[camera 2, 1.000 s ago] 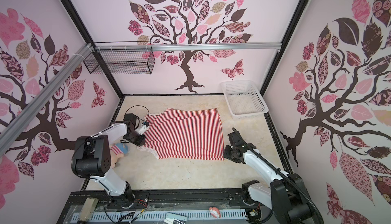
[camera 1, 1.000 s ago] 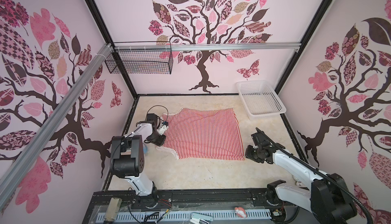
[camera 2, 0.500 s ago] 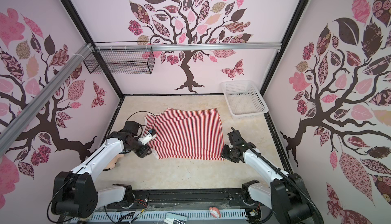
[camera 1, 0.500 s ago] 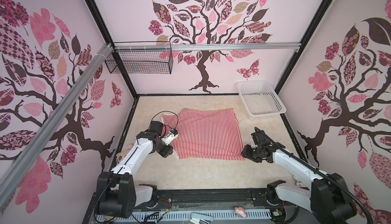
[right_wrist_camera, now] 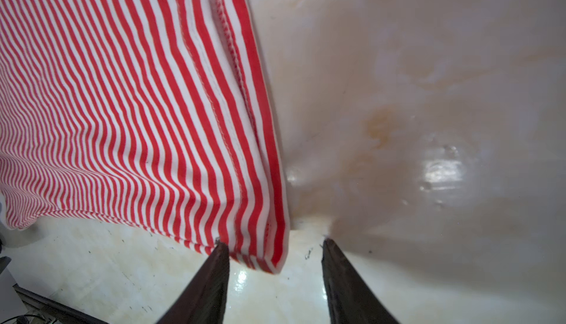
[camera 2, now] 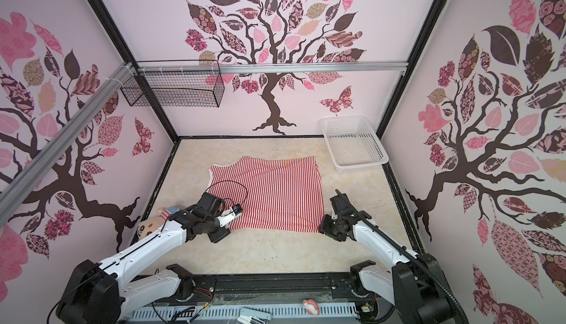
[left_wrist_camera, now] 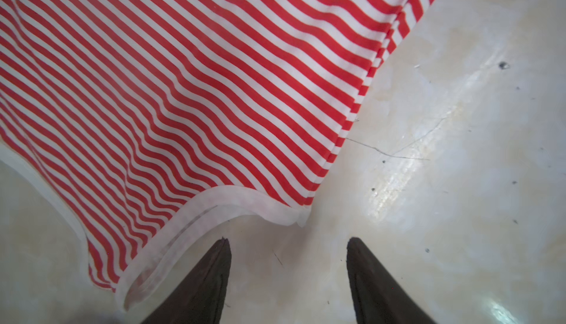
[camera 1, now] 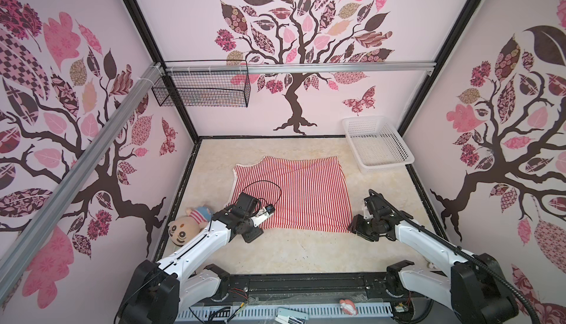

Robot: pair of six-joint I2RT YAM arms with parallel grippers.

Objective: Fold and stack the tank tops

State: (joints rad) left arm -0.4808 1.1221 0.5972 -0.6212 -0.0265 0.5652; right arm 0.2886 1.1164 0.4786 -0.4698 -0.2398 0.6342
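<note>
Left wrist view shows you the left gripper (left_wrist_camera: 288,241) spread, tank top (left_wrist_camera: 171,86) trim just ahead; right gripper (right_wrist_camera: 272,244) spread around its corner, ungripped. No readable writing.

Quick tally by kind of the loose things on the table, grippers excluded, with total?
Tank top: 1, red-and-white striped, spread flat on the table.
Plush doll: 1, by the left edge, partly behind the left arm.
White plastic basket: 1, at the far right corner, nothing visible in it.
Total: 3
</note>
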